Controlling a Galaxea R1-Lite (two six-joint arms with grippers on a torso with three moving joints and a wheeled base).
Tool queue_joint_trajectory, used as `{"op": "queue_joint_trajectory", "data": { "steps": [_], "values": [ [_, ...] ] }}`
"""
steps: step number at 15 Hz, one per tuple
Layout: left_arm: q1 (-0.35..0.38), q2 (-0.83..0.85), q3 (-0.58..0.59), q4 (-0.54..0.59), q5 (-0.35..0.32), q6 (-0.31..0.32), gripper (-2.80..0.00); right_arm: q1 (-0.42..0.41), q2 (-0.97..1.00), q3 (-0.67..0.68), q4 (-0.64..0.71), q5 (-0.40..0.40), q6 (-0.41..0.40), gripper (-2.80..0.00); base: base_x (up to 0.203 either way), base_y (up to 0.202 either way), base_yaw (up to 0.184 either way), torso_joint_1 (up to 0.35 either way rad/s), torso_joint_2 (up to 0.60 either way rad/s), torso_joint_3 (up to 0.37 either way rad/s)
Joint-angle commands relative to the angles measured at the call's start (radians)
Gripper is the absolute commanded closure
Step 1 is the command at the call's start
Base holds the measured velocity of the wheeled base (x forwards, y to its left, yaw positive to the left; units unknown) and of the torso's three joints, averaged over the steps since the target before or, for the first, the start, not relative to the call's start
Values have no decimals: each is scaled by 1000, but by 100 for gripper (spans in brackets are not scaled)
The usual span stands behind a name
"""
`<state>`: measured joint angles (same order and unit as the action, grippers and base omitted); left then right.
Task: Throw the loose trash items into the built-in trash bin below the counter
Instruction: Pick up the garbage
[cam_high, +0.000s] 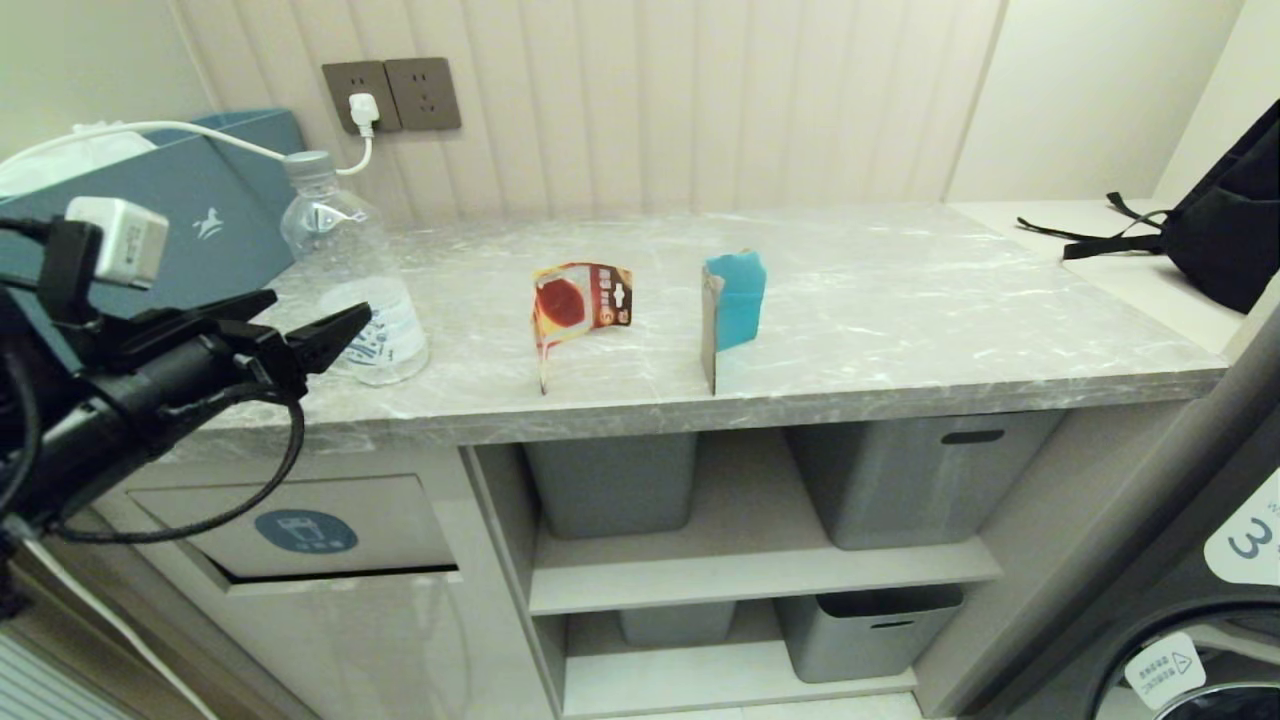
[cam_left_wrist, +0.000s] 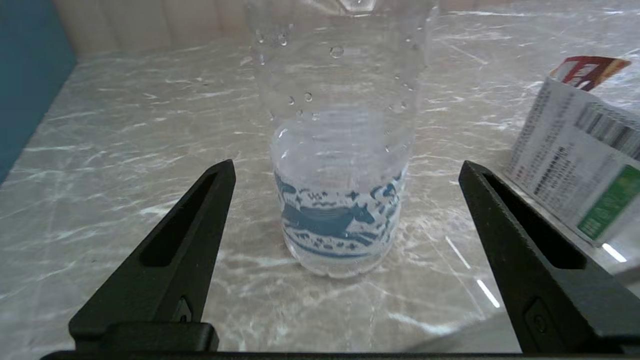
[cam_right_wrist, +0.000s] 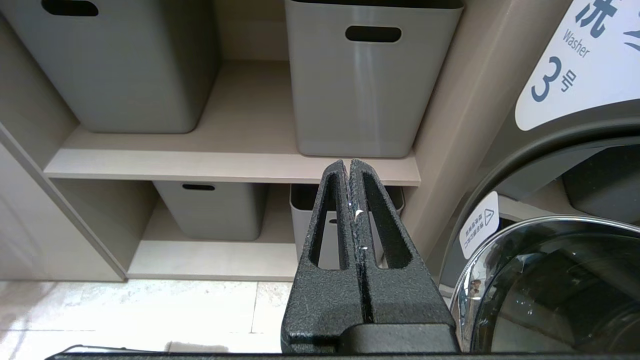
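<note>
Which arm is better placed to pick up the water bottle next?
Left. The left gripper is open and lined up on the water bottle. The right gripper is shut, low by the grey storage bins.

- Clear plastic bottle (cam_high: 352, 290): upright, left end of the counter (cam_high: 900, 300).
- Red-orange blister card (cam_high: 575, 310): bent, standing mid-counter.
- Teal-and-brown cardboard piece (cam_high: 733, 305): folded, standing beside it.
- Trash bin flap (cam_high: 310, 525): below the counter, tilted.

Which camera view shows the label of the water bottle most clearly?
The left wrist view: the water bottle stands directly ahead, so its blue horse label is readable. The head view shows the label only partly, behind the left gripper. The right wrist view misses it.
</note>
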<state>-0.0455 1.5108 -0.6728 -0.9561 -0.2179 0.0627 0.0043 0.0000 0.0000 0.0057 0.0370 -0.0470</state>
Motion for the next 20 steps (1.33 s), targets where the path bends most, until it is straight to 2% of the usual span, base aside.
{"op": "queue_joint_trajectory", "data": {
  "steps": [1,9,18,19,20],
  "values": [
    [-5,79,-42,-7,-1,1,-280,0,-2,0,0,0,-1,0,0,0,0,0,0,0],
    [-8,171,-178,-6,-1,2,-280,0,-2,0,0,0,-1,0,0,0,0,0,0,0],
    [-22,221,-245,-7,0,3,-280,0,-2,0,0,1,-1,0,0,0,0,0,0,0],
    [-26,223,-246,-9,0,2,0,0,-2,0,0,1,-1,0,0,0,0,0,0,0],
    [-27,224,-245,-13,0,3,0,0,-2,0,0,1,-1,0,0,0,0,0,0,0]
  ]
}}
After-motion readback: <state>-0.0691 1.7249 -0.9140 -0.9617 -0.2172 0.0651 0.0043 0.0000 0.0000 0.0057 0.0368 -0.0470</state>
